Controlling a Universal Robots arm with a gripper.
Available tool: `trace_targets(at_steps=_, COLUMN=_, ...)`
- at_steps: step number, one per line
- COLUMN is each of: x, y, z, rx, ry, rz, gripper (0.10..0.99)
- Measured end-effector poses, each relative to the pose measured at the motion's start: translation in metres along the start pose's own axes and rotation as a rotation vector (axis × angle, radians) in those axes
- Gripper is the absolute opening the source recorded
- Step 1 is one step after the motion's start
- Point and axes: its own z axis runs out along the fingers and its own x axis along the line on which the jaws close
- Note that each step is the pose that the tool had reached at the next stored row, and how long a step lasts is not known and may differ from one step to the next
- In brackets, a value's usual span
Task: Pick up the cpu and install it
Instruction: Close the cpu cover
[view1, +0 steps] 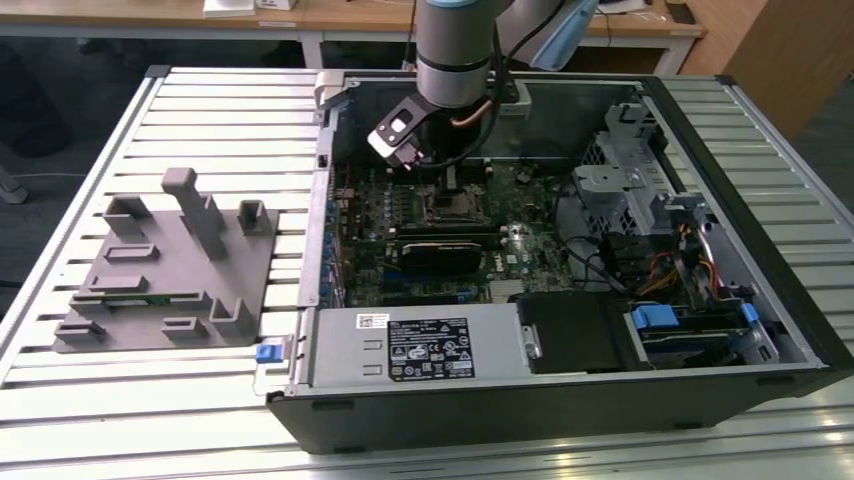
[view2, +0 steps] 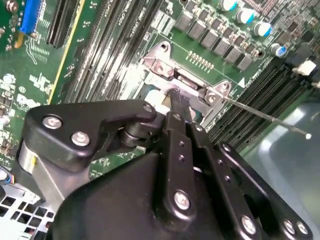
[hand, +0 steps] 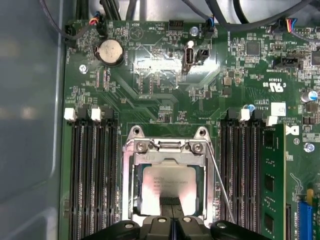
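The cpu (hand: 167, 181) is a silvery square chip lying flat inside the metal-framed socket (hand: 129, 185) on the green motherboard (hand: 165, 95). My gripper (hand: 171, 202) hangs straight over it, its dark fingertips together and resting on or just above the chip's edge. In the second wrist view the gripper (view2: 175, 97) reaches down to the socket, and a pale corner of the cpu (view2: 159, 98) shows beside the tips. In the exterior view the gripper (view1: 447, 182) is inside the open computer case (view1: 561, 400), above the socket (view1: 447, 207).
The socket's thin wire lever (hand: 220, 187) stands out beside the frame. Memory slots (hand: 92, 180) flank the socket on both sides. A drive cage (view1: 627, 190) and cables fill the case at the exterior view's right. A grey parts fixture (view1: 160, 270) lies outside the case.
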Motion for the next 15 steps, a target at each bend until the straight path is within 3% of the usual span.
trace_targets(at_steps=3, x=0.0005, y=0.0007, z=-0.0014, rx=-0.002, ry=0.0023, rz=0.0, gripper=0.106)
trace_targets(at_steps=6, x=0.0001, y=0.0008, z=-0.0091, rx=0.0, ry=0.0005, rz=0.0, gripper=0.106)
trace_targets(at_steps=8, x=0.0001, y=0.0015, z=-0.01, rx=0.0, ry=0.0007, rz=0.0, gripper=0.106)
trace_targets(at_steps=15, x=0.0001, y=0.0134, z=-0.0096, rx=0.0, ry=0.0007, rz=0.0, gripper=0.106)
